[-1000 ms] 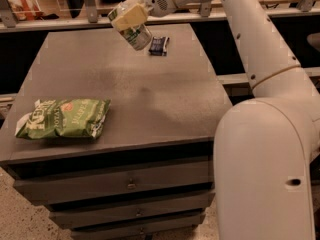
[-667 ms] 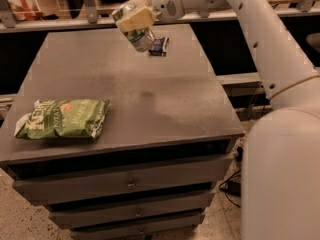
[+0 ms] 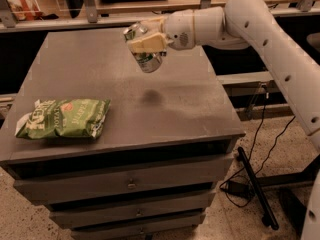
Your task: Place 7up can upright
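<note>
My gripper [image 3: 144, 43] reaches in from the right, above the far middle of the grey cabinet top [image 3: 165, 109]. It is shut on the 7up can [image 3: 146, 59], a small silver-and-green can. The can is tilted, its silver top pointing up and to the left, and it hangs clear above the surface. Its shadow falls on the top just below it.
A green crisp bag [image 3: 62, 119] lies flat at the front left of the cabinet top. The cabinet has drawers [image 3: 131, 184] on its front. A shelf rail [image 3: 75, 21] runs behind it. Cables and a dark bar [image 3: 255, 181] lie on the floor to the right.
The arm has swung around, carrying the can nearer and lower over the middle of the top. The small dark packet at the back no longer shows. The crisp bag has not moved.
</note>
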Available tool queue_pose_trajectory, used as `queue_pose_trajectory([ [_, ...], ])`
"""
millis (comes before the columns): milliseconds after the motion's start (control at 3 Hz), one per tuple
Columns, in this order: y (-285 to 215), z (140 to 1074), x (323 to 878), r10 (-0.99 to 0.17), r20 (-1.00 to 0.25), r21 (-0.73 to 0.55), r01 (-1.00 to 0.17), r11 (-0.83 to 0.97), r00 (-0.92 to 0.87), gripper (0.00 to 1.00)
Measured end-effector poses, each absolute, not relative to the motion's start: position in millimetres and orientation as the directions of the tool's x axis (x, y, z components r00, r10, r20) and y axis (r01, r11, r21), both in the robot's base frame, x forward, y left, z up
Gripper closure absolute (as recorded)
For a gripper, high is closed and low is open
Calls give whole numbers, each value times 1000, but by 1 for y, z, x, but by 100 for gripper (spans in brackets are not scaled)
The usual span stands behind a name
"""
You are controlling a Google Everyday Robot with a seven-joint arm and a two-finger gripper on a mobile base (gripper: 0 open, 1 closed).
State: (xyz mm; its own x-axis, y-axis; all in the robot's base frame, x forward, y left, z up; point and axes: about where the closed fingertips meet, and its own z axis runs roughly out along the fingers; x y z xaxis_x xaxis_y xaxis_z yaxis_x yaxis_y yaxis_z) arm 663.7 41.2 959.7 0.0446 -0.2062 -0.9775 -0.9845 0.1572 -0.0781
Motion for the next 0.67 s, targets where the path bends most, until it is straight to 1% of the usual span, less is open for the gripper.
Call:
queue_pose_trajectory([
  [333, 37, 948, 655, -141, -989, -56, -984, 169, 32, 100],
  [667, 36, 949, 653, -45, -998, -41, -985, 170, 34, 100],
])
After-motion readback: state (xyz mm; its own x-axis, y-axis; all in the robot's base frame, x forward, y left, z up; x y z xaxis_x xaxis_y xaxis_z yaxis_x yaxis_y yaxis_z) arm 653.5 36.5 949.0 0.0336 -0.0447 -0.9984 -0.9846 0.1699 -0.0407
